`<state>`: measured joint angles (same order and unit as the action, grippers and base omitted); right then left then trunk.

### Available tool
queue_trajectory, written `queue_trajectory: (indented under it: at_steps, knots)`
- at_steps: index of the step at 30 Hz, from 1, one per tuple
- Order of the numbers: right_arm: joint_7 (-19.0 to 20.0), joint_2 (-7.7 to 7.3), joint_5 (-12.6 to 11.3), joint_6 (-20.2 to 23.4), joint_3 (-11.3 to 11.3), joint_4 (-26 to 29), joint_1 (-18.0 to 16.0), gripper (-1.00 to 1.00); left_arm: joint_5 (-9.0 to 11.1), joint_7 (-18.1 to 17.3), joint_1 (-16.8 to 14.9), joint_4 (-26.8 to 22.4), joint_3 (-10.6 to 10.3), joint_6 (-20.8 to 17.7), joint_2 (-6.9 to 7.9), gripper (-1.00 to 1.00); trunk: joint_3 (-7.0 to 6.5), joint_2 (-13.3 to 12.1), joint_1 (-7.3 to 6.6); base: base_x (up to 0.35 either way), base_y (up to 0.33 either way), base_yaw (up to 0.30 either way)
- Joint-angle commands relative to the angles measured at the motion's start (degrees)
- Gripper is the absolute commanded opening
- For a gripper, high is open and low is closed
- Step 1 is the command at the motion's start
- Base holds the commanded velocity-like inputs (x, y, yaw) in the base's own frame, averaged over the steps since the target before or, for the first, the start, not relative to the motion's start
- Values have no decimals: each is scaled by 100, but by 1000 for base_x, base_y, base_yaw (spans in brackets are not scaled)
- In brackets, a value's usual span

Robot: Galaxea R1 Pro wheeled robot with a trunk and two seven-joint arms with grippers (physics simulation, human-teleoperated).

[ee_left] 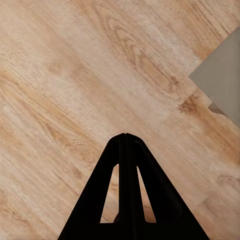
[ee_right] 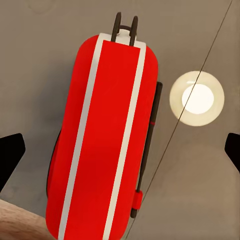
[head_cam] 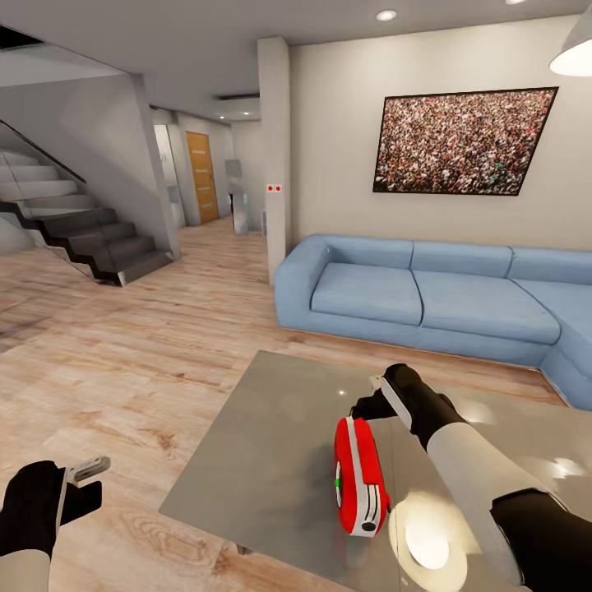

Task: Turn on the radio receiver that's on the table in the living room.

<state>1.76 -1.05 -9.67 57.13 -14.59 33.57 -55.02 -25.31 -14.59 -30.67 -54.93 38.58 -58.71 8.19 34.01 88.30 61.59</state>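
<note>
The red radio receiver (head_cam: 359, 477), with its white band, stands on edge on the grey table (head_cam: 271, 411) in the living room, near the table's front. My right gripper (head_cam: 370, 400) hovers just above the receiver's far end. In the right wrist view the radio receiver (ee_right: 107, 135) lies directly below, between the wide-open fingertips (ee_right: 10, 155), which do not touch it. My left gripper (head_cam: 82, 483) hangs low at the left over the wood floor, its fingers (ee_left: 125, 145) shut on nothing.
A blue L-shaped sofa (head_cam: 427, 296) runs behind the table, under a crowd picture (head_cam: 460, 140). Stairs (head_cam: 90, 238) rise at the far left. Open plank floor (head_cam: 123, 353) lies left of the table, whose corner (ee_left: 222, 75) is near my left gripper. A lamp reflection (head_cam: 427, 538) glares on the tabletop.
</note>
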Motion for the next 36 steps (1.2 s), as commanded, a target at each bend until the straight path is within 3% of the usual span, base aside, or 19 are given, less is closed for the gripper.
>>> queue_trajectory:
  at_steps: [1,16,36]
  knots:
    - [0,0,0,0,0,0,0,100,1,0,0,0,0,0,-4,-100,0,0,0,0,0,0]
    - [0,0,0,6,0,0,0,100,33,0,0,-8,0,17,-11,-100,0,0,0,0,0,0]
    - [0,0,-2,9,-8,9,0,100,26,0,0,-35,17,9,22,-100,-359,-802,-439,0,0,0]
